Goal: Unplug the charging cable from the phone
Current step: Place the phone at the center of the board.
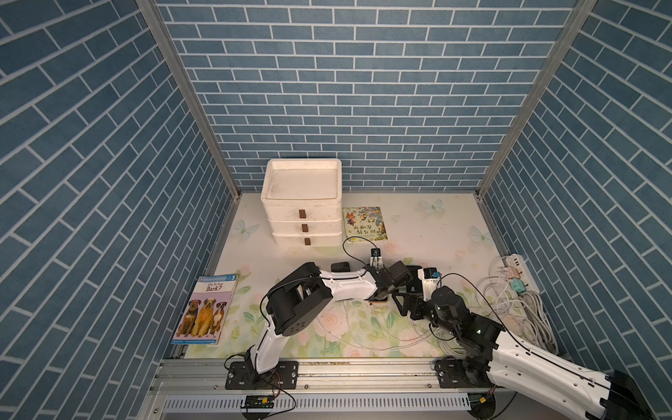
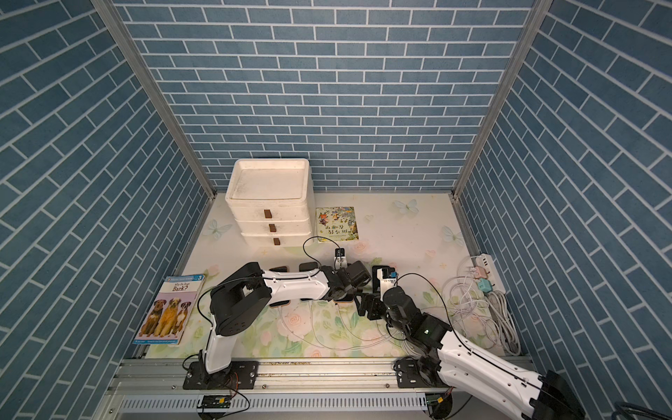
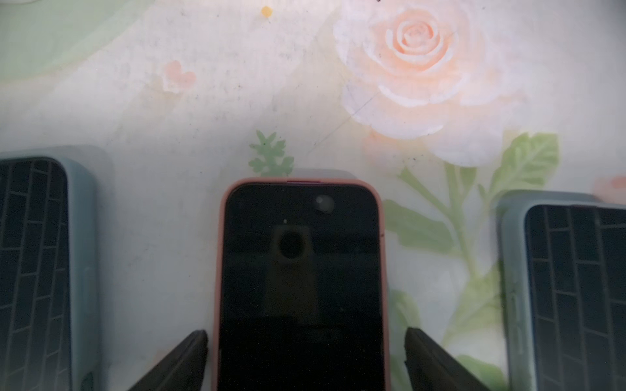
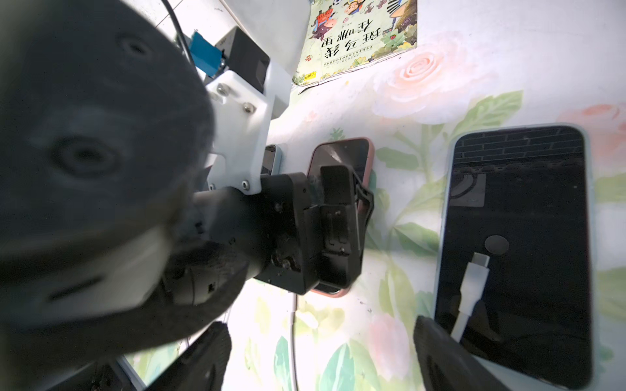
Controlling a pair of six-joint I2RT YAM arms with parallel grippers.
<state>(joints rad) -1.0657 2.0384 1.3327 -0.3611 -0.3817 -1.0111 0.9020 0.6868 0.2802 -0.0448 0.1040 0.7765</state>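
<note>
L gripper [image 3: 305,333] wide astride slick pink phone [image 3: 301,270], R gripper [image 1: 398,304] wide, empty at its 4 o'clock in a top view; prob. pinch stiff plug [image 4: 481,260], not limp cable [image 4: 462,321].

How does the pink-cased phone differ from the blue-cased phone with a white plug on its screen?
The pink-cased phone has a pink case, the blue-cased phone a pale blue one. The pink-cased phone lies between the open fingers of the left gripper; the blue-cased phone lies outside them. A white plug rests on the blue-cased phone; none shows on the pink-cased phone. Both lie flat, screens up and dark.
</note>
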